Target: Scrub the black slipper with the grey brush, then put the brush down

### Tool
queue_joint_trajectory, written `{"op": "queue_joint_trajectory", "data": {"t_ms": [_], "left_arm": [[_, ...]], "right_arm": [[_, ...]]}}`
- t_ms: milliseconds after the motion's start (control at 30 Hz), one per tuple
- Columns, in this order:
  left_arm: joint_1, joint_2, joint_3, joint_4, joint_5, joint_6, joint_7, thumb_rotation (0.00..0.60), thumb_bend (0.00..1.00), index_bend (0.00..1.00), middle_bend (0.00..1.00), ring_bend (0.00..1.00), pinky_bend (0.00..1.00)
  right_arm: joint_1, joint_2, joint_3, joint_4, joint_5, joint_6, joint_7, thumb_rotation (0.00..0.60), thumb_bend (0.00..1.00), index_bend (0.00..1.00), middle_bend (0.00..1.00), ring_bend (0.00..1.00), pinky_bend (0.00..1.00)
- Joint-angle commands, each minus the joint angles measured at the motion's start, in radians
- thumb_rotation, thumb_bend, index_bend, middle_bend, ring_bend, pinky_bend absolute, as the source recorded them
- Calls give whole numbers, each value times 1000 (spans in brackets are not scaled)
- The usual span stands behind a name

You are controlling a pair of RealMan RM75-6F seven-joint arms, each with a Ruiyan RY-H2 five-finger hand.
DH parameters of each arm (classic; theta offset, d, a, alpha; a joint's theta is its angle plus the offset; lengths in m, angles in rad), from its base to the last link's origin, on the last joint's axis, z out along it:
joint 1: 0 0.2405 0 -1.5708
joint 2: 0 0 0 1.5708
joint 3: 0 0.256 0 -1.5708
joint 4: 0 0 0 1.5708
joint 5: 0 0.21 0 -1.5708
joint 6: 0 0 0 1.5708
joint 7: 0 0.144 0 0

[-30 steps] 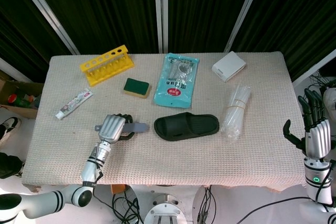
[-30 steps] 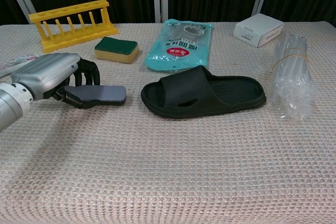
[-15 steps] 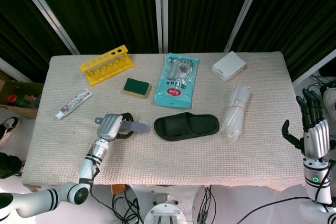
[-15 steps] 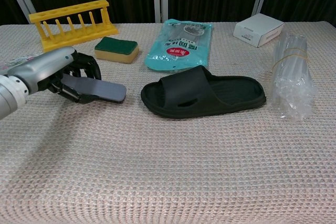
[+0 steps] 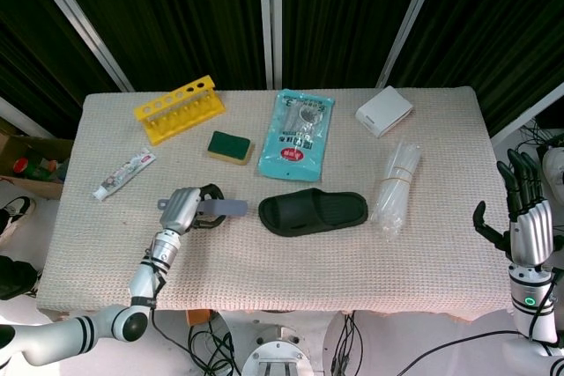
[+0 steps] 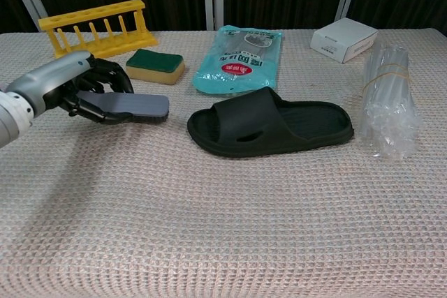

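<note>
The black slipper [image 5: 313, 211] [image 6: 274, 128] lies sole down near the table's middle, toe end to the left. My left hand [image 5: 182, 209] [image 6: 64, 86] grips the handle of the grey brush [image 5: 220, 207] [image 6: 130, 105], which is lifted a little off the cloth and points right, its tip a short gap left of the slipper. My right hand [image 5: 526, 216] hangs beyond the table's right edge, fingers spread and holding nothing; the chest view does not show it.
Behind the brush lie a green-and-yellow sponge [image 5: 229, 146] [image 6: 155, 65], a yellow test-tube rack [image 5: 179, 108] [image 6: 95, 30] and a toothpaste tube [image 5: 123, 173]. A teal packet [image 5: 297, 133] [image 6: 239, 58], a white box [image 5: 384, 111] [image 6: 343, 40] and a bundle of clear tubes [image 5: 396, 186] [image 6: 387, 98] lie further right.
My left hand has raised the grey brush off the cloth and levelled it, with its tip still left of the slipper. The right hand has stayed where it was.
</note>
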Motion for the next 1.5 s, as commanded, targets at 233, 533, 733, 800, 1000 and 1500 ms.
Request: {"op": "queue_joint_trajectory", "data": {"t_ms": [233, 533, 733, 800, 1000, 1500], "left_arm": [[4, 13, -9, -12, 21, 0, -102, 600, 594, 921, 977, 840, 860], [6, 42, -22, -70, 26, -3, -178, 600, 612, 922, 978, 840, 861], [3, 47, -25, -85, 17, -4, -183, 600, 613, 922, 978, 840, 861], [3, 47, -25, -86, 15, -1, -182, 600, 613, 922, 978, 840, 861], [10, 57, -34, -99, 9, 22, -180, 600, 613, 922, 978, 840, 861], [29, 140, -80, -166, -36, 28, -249, 600, 614, 922, 977, 840, 861]], "right_arm": [[-1, 0, 0, 1, 0, 1, 0, 600, 613, 0, 0, 0, 0], [6, 45, -53, -16, -29, -78, -55, 600, 612, 0, 0, 0, 0], [40, 128, -134, -96, -84, -247, -263, 600, 584, 0, 0, 0, 0], [57, 147, -147, -134, -97, -295, -336, 600, 550, 0, 0, 0, 0], [144, 218, -169, -308, -104, -509, -504, 600, 481, 0, 0, 0, 0], [345, 197, -175, -461, -37, -952, -841, 600, 757, 0, 0, 0, 0]]}}
